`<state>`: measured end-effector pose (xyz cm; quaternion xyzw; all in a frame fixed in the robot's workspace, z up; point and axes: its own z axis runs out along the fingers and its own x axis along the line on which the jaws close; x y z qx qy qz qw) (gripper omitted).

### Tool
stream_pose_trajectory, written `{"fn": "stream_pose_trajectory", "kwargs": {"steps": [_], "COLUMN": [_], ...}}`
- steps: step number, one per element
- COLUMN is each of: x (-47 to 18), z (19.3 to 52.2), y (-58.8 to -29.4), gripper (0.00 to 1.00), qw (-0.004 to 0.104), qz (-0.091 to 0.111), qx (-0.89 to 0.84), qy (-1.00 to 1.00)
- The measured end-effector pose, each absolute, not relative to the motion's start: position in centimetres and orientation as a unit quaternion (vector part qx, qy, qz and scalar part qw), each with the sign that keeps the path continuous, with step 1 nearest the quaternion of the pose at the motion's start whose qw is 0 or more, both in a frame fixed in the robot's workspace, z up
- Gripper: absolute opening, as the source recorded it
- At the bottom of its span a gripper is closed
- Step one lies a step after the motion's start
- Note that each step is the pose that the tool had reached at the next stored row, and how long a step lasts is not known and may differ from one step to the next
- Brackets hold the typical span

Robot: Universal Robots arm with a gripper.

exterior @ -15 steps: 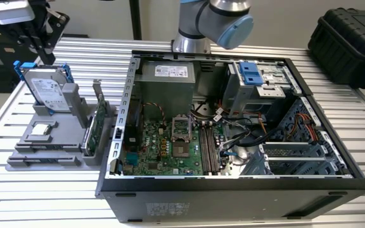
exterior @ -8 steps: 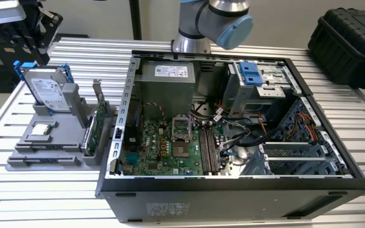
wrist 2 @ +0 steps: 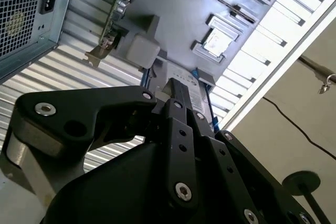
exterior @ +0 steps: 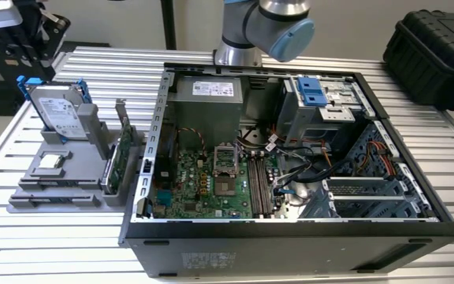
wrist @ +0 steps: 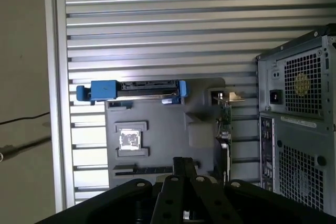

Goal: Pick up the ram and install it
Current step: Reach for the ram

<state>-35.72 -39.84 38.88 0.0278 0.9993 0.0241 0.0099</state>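
Note:
The ram (wrist: 143,170) shows edge-on as a thin dark strip in the front slot of the grey fixture (wrist: 163,129), and in the exterior view the ram (exterior: 54,201) sits at the fixture's (exterior: 49,186) near end. My gripper (exterior: 20,56) hangs high above the fixture's far end, well clear of it. In both wrist views its black fingers (wrist: 184,169) (wrist 2: 177,95) are pressed together with nothing between them. The open computer case (exterior: 290,228) lies to the exterior view's right of the fixture, and the motherboard's memory slots (exterior: 260,184) are exposed.
The fixture also holds a hard drive in a blue caddy (exterior: 54,109), a square silver processor chip (exterior: 49,161) and an upright green expansion card (exterior: 120,157). A black hard case (exterior: 436,53) stands at the back right. The slatted aluminium table (exterior: 54,248) extends around everything.

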Motion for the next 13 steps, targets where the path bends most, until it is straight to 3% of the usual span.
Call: {"fn": "stream_pose_trajectory", "kwargs": {"steps": [13], "x": [-36.69], "z": [38.85], "y": [-39.84], "gripper": [0.0], "qw": [0.01], "qz": [0.024], "qx": [0.028], "qy": [0.999]}}
